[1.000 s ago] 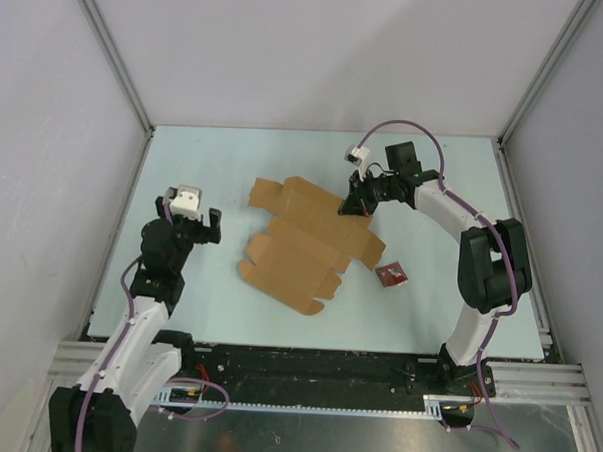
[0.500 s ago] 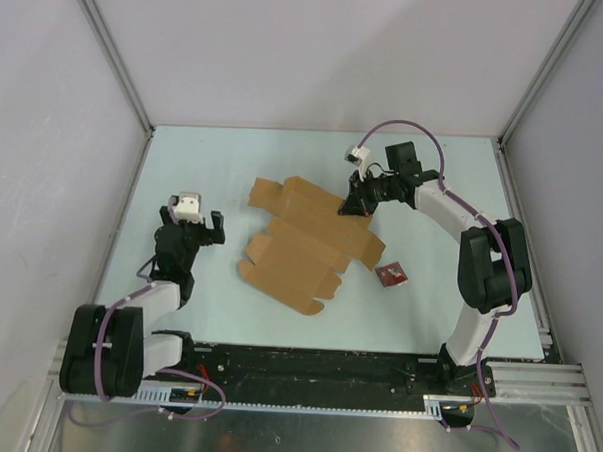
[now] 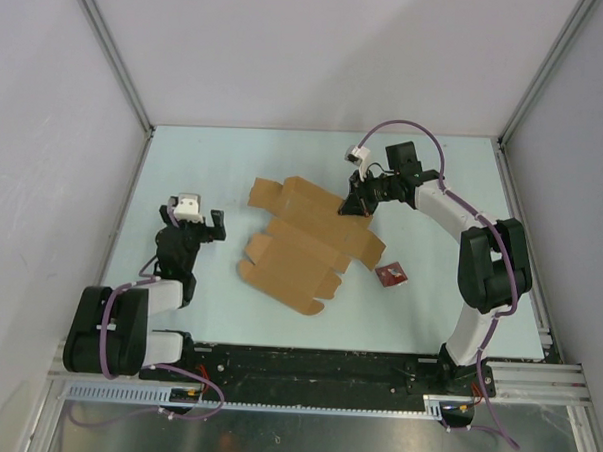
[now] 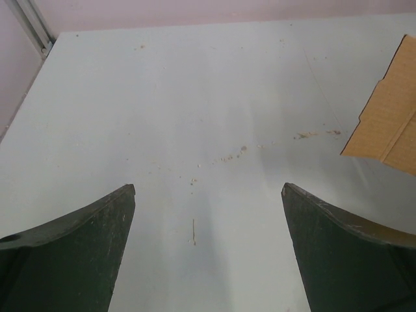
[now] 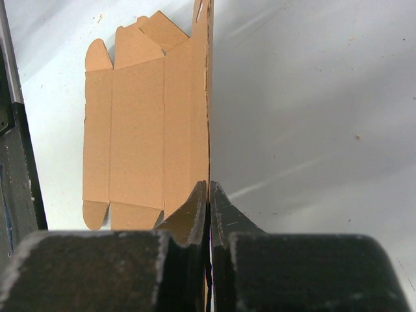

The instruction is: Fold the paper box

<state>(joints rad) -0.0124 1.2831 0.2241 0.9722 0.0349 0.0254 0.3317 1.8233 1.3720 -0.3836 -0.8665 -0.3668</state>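
- You are working in a robot lab test cell: a pale blue-green bench (image 3: 184, 161) is closed in at the back and on both sides by plain grey-white panels (image 3: 329, 57).
- Bare aluminium posts (image 3: 111, 53) run up the corners, and slotted aluminium rails (image 3: 535, 374) edge the near side.
- Your left arm (image 3: 112, 328) and right arm (image 3: 490, 264) stand along that near edge. Purple cables (image 3: 406, 123) loop openly along them, and a white camera block (image 3: 187, 203) sits at a wrist.
- The bench carries test pieces: the flat brown paper box (image 3: 306, 246) and a small red packet (image 3: 390, 276).
- Up close, the bench surface shows scuffs and small crumbs (image 4: 227, 156).
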